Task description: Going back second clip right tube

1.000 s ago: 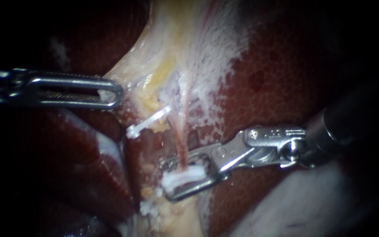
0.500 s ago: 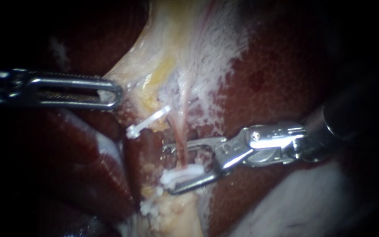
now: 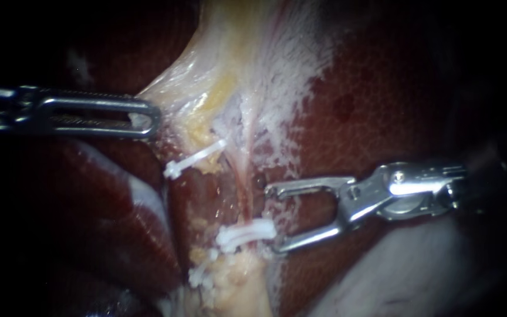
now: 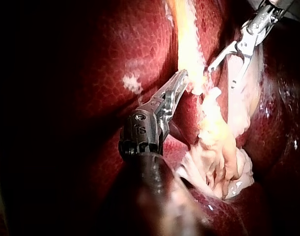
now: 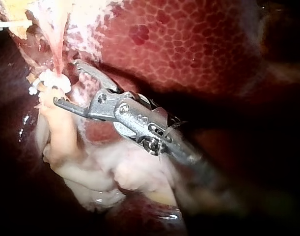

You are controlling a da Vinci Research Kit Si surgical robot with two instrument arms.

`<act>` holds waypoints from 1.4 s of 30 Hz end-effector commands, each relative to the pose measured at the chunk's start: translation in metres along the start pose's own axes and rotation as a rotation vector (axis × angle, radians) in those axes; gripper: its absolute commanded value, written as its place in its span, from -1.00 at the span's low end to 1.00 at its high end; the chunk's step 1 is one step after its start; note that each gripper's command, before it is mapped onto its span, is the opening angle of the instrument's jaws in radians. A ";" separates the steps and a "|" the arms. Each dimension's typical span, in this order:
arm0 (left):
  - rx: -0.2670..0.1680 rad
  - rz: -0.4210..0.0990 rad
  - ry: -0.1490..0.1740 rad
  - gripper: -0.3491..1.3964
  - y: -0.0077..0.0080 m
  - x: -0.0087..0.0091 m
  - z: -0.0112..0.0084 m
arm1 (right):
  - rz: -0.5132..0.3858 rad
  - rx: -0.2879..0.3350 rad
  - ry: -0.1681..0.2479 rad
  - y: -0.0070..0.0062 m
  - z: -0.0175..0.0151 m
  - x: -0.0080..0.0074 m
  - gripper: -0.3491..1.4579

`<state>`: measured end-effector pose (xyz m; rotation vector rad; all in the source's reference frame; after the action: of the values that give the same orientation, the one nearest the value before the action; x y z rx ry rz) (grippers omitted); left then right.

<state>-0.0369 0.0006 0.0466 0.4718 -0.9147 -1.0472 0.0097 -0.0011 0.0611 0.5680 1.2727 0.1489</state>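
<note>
A thin pink tube (image 3: 242, 176) runs down the pale tissue between two white clips. The upper clip (image 3: 196, 158) lies slanted, and the lower clip (image 3: 245, 233) sits across the tube. My right instrument (image 3: 272, 218) stands just right of the lower clip, jaws open and empty, clear of the tube. In the right wrist view its open jaws (image 5: 66, 82) lie beside that clip (image 5: 52, 81). My left instrument (image 3: 143, 119) is shut on the pale tissue (image 3: 177, 88) at the upper left, holding it taut; its jaws (image 4: 180, 78) show in the left wrist view.
Dark red liver (image 3: 371, 105) surrounds the field on the right and lower left. More white clip material (image 3: 199, 276) sits lower on the yellowish stump. A pale soft mass (image 3: 400, 276) lies under the right instrument's shaft.
My right instrument has drawn back to the right off the tube, its jaws open, leaving the lower white clip on the tube. The left instrument has lifted slightly with its tissue.
</note>
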 end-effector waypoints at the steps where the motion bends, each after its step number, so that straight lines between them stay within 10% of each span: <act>1: 0.001 0.000 0.001 -1.00 0.0001 0.0000 0.0000 | -0.004 -0.004 0.001 -0.0001 -0.0005 0.0001 0.05; 18: -0.004 0.003 0.005 -1.00 0.0010 0.0004 0.0008 | -0.035 -0.019 0.006 -0.0012 -0.0047 0.0018 0.05; 30: -0.015 0.023 0.043 -1.00 0.0043 0.0030 0.0059 | -0.035 -0.017 0.006 -0.0015 -0.0052 0.0019 0.05; 42: -0.003 0.023 0.064 -1.00 0.0038 0.0038 0.0086 | -0.034 -0.019 0.006 -0.0016 -0.0050 0.0020 0.05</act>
<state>-0.0413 -0.0004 0.0558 0.4880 -0.8612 -1.0071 0.0054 0.0000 0.0576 0.5299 1.2855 0.1337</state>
